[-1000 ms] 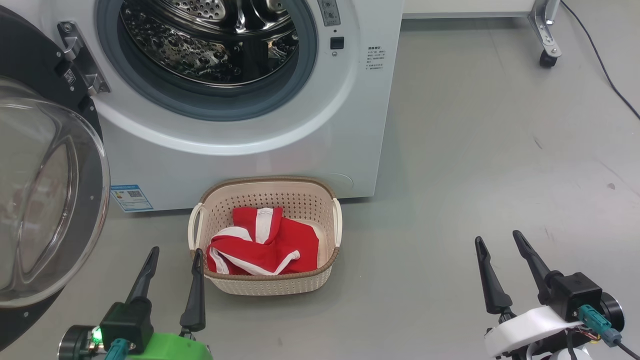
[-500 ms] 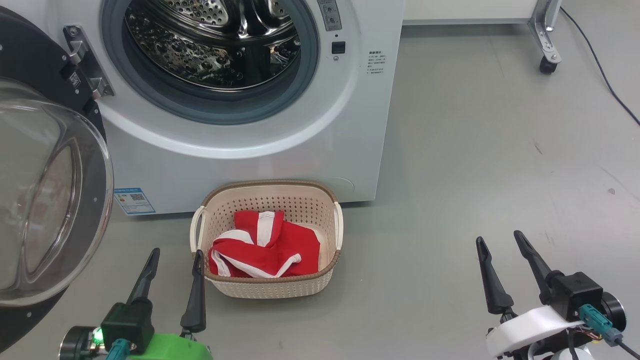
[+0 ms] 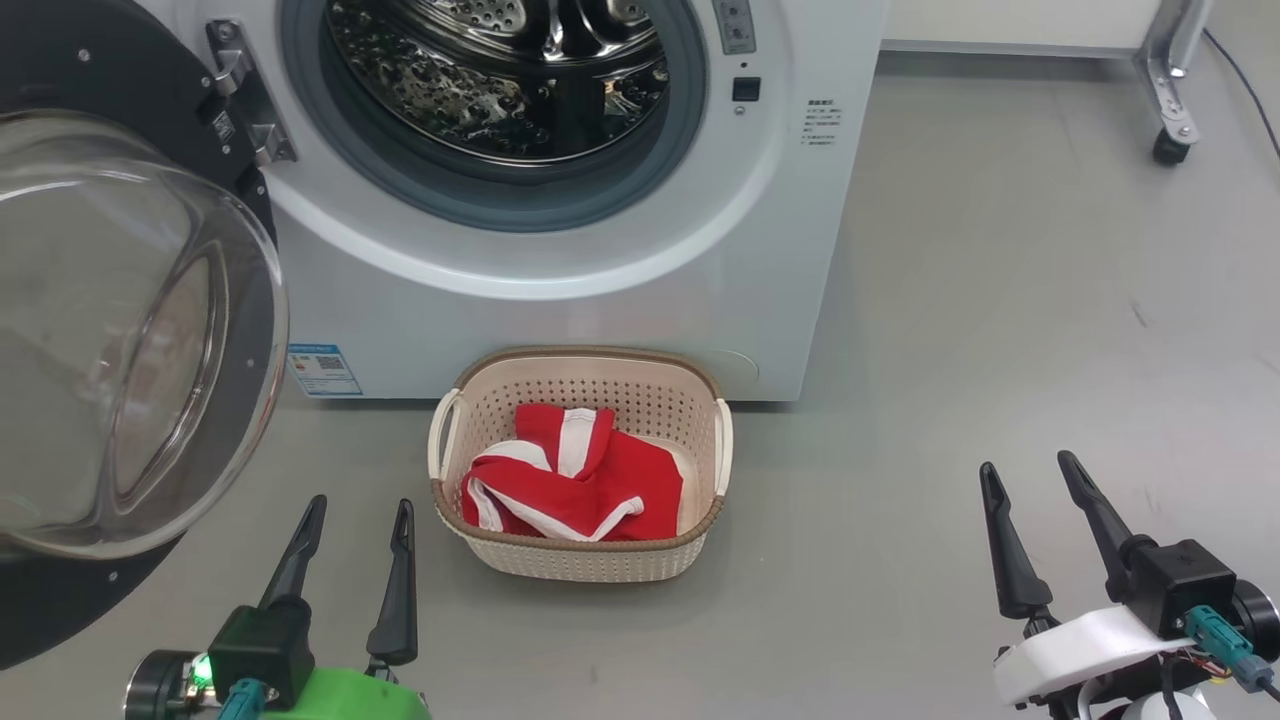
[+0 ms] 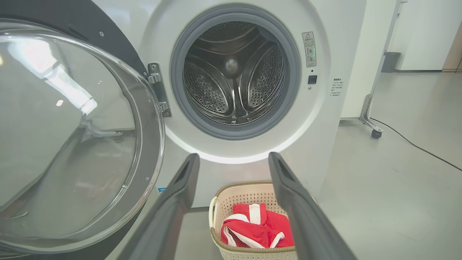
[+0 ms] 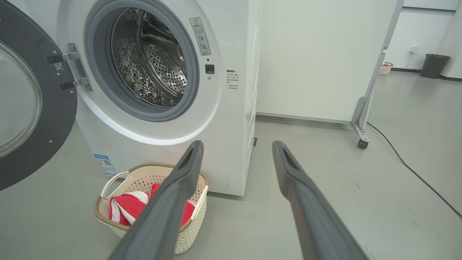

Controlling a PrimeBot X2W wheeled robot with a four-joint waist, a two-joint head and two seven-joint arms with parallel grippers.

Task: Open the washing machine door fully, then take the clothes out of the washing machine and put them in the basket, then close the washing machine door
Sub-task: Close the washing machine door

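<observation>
The white washing machine [image 3: 560,270] [image 4: 317,119] [image 5: 231,119] stands ahead with its steel drum [image 3: 500,70] [image 4: 234,79] bare inside. Its round black door [image 3: 130,330] [image 4: 72,137] [image 5: 29,108] with the glass bowl hangs swung wide at the left. Red clothes [image 3: 575,480] [image 4: 256,231] [image 5: 130,206] with white bands lie in the cream basket [image 3: 590,560] [image 4: 249,187] [image 5: 144,177] on the floor before the machine. My left gripper [image 3: 360,510] [image 4: 232,159] is open and empty, just left of the basket. My right gripper [image 3: 1030,470] [image 5: 236,146] is open and empty, well right of it.
Grey floor [image 3: 1000,300] stretches to the right of the machine. A wheeled metal stand leg [image 3: 1165,120] [image 5: 361,122] and a black cable [image 5: 415,173] lie at the far right. A dark bin [image 5: 435,65] stands by the back wall.
The whole head picture has shifted right and slightly up, so the camera has turned; more of the door shows. Both grippers stay open and keep their places.
</observation>
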